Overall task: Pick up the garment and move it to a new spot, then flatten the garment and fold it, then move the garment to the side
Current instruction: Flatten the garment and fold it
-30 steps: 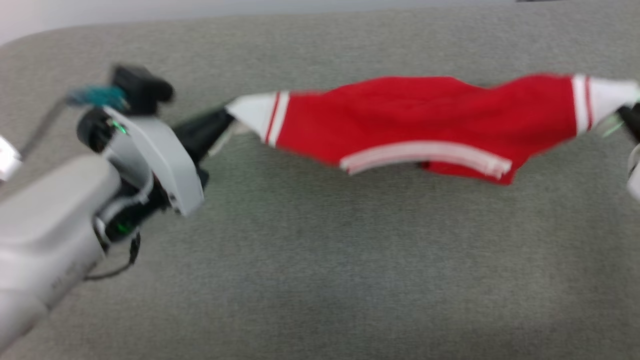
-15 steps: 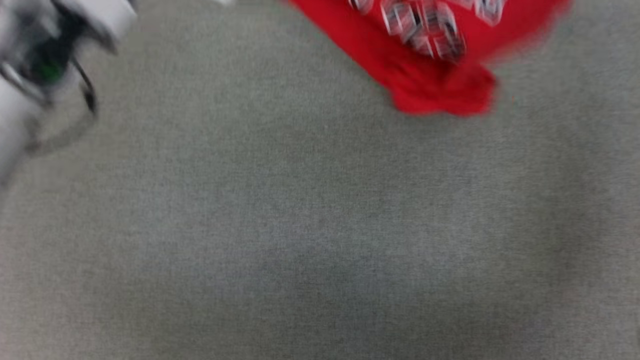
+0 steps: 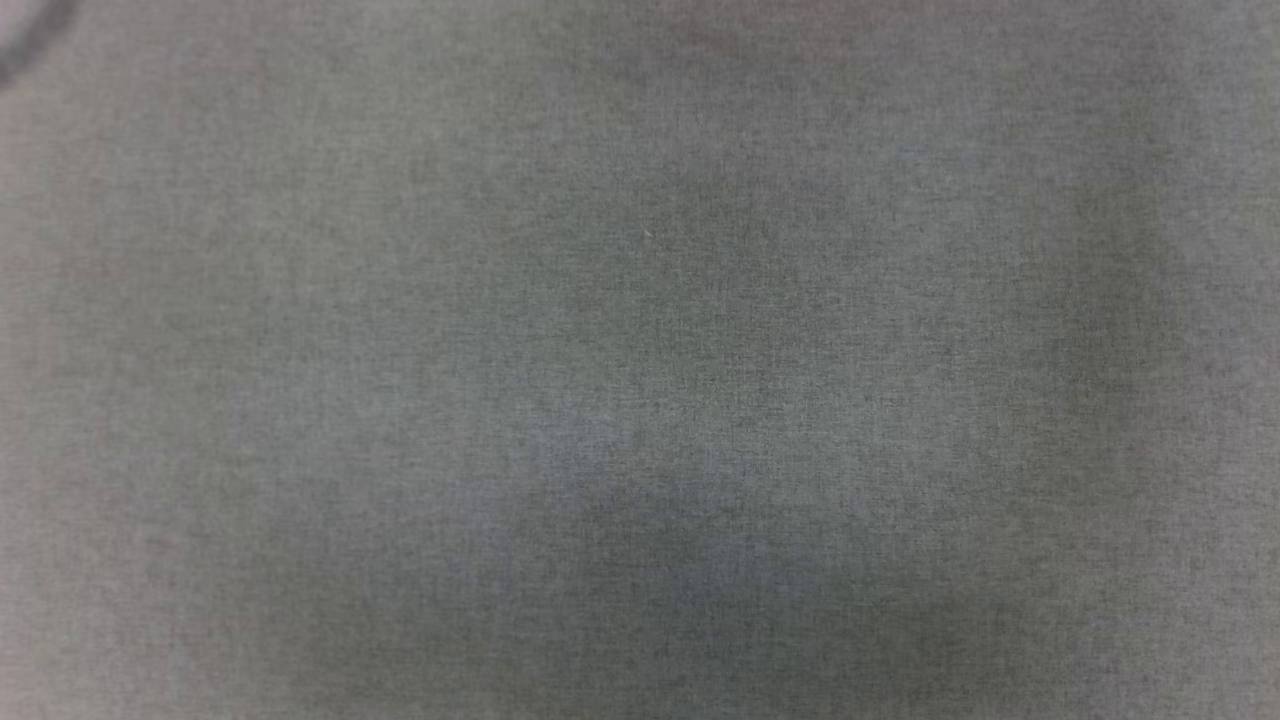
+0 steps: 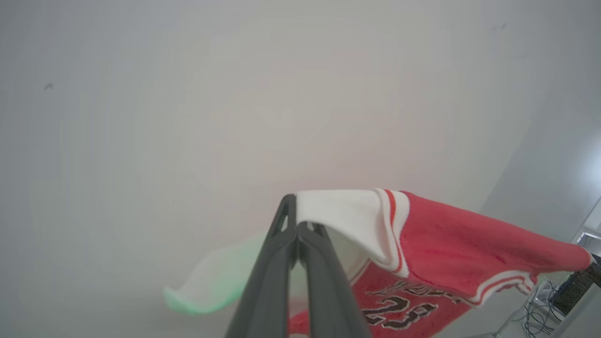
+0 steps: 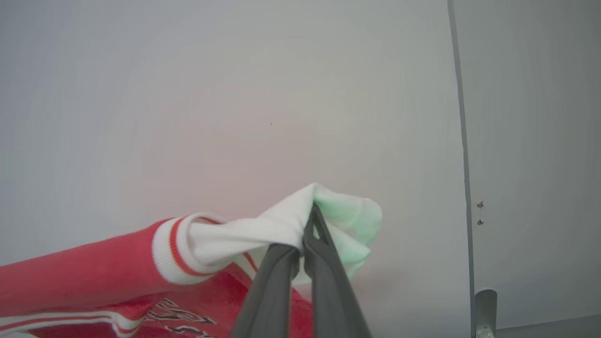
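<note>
holding the garment [image 4: 450, 249] aloft by both sleeves

left end effector [image 4: 296, 220] is shut on one white sleeve end of the garment; right end effector [image 5: 312, 218] clamps the other, bunched cuff. the red body sags between them in the air. risk: each pinch takes little cloth, so a hard tug apart could slip a cuff free.
</note>
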Tool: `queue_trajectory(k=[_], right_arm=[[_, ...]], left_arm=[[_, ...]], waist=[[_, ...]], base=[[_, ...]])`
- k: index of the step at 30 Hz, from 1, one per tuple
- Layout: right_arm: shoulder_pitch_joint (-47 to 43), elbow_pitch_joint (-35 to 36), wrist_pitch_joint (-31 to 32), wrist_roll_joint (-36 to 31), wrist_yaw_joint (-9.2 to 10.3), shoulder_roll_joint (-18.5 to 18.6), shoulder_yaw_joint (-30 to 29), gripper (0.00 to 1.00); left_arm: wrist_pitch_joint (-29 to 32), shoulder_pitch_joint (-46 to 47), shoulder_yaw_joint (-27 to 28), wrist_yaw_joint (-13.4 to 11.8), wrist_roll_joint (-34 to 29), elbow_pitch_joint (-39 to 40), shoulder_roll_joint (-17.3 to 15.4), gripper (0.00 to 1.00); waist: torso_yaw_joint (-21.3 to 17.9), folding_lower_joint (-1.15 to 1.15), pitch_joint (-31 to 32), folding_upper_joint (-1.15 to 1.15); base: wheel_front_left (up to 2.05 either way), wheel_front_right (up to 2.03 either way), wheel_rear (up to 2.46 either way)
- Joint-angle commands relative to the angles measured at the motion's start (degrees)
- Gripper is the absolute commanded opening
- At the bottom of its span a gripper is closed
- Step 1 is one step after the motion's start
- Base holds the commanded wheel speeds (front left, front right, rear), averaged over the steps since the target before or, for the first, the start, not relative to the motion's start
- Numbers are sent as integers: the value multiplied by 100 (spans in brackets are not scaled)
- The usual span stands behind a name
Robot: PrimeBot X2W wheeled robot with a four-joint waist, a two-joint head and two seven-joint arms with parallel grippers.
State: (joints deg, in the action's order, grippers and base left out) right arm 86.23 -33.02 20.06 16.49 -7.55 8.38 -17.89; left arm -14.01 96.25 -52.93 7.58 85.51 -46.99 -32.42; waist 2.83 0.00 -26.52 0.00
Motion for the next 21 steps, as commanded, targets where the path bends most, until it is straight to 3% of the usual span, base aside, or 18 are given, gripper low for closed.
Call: queue_trajectory(k=[1,6,10,16,21], right_arm=[[-287,-33,50,105,13,103,102,0],[-1275,374,368,649,13,406,432,0],[-2439,1094,813,1142,12,592,564,0],[-4253,2391,1507,1589,13,599,376,0],[-5581,3435,2095,1784,13,601,194,0]], left_arm=[[35,-293,-40,-19,69,95,-112,0],[56,-1300,-24,-19,440,864,-313,0],[-66,-2339,46,-18,611,1612,-594,0],[-120,-3889,98,-19,362,2573,-1152,0],[-123,-5098,486,-19,40,3158,-1316,0]], waist=[[19,0,67,0],[52,0,180,0],[38,0,292,0],[-47,0,444,0],[-54,0,594,0]], base=[[0,0,0],[0,0,0],[0,0,0],[0,0,0],[0,0,0]])
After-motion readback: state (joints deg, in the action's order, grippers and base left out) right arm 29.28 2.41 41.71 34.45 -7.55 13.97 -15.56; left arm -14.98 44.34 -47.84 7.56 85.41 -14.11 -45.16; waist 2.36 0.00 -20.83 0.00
